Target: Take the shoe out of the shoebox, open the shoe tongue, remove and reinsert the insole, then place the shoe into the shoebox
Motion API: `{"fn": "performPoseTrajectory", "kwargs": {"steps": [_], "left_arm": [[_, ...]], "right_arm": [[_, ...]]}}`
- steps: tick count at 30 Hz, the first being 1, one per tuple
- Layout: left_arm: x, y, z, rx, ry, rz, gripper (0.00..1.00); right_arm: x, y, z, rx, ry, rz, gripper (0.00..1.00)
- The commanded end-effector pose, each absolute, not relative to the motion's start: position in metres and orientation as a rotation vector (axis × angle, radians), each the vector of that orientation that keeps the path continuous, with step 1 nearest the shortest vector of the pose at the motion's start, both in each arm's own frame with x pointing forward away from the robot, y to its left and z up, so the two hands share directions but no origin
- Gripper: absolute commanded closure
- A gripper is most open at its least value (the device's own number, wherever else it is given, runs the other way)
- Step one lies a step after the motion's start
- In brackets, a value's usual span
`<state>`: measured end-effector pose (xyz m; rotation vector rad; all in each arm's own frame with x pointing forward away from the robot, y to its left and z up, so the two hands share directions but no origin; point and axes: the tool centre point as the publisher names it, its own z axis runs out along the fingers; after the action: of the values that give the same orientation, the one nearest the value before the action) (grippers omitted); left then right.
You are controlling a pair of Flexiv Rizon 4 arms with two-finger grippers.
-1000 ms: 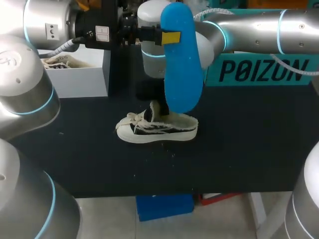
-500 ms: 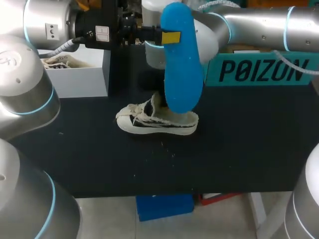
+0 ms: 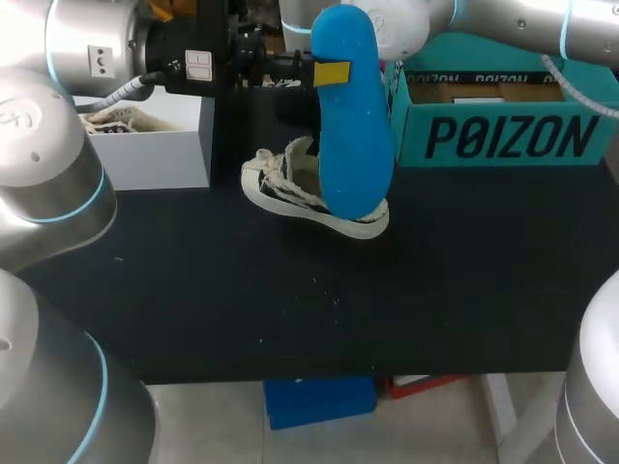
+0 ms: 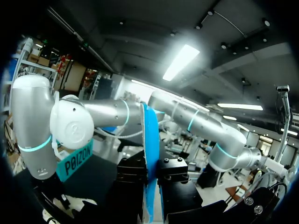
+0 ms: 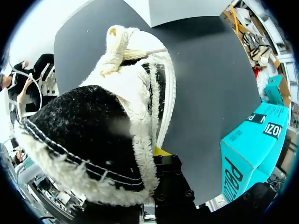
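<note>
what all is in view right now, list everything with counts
insole: 1, blue, upright in the air over the table's middle, clamped in the left gripper
shoe: 1, cream with black, tilted, partly behind the insole, upper edge at the right gripper
shoebox: 1, teal, open, far right of the table
white box: 1, white, far left, something pale inside
table: 1, black
left gripper: 1, yellow tips, shut on the insole
right gripper: 1, one yellow tip showing, shut on the shoe; hidden behind the insole in the head view
</note>
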<state>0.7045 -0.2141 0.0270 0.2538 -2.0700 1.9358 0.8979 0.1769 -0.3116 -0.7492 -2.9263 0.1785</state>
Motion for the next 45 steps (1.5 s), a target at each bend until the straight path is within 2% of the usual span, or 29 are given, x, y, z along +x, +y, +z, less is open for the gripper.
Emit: {"fn": "performPoseTrajectory", "kwargs": {"steps": [1,8,18,45], "left_arm": [[0.704,-0.217,0.026,0.255,-2.070,1.940,1.00],[0.704,-0.217,0.026,0.255,-2.070,1.940,1.00],[0.704,-0.217,0.026,0.255,-2.070,1.940,1.00],[0.704,-0.217,0.026,0.255,-2.070,1.940,1.00]], "right_arm": [[0.902,0.173,-0.314,-1.500,-2.608,0.077,1.00],[0.900,0.174,-0.313,-1.938,-2.327,-0.049,1.00],[0.889,0.184,-0.320,-2.187,-2.126,-0.090,1.00],[0.888,0.206,-0.359,-2.107,-2.228,-0.032,1.00]]}}
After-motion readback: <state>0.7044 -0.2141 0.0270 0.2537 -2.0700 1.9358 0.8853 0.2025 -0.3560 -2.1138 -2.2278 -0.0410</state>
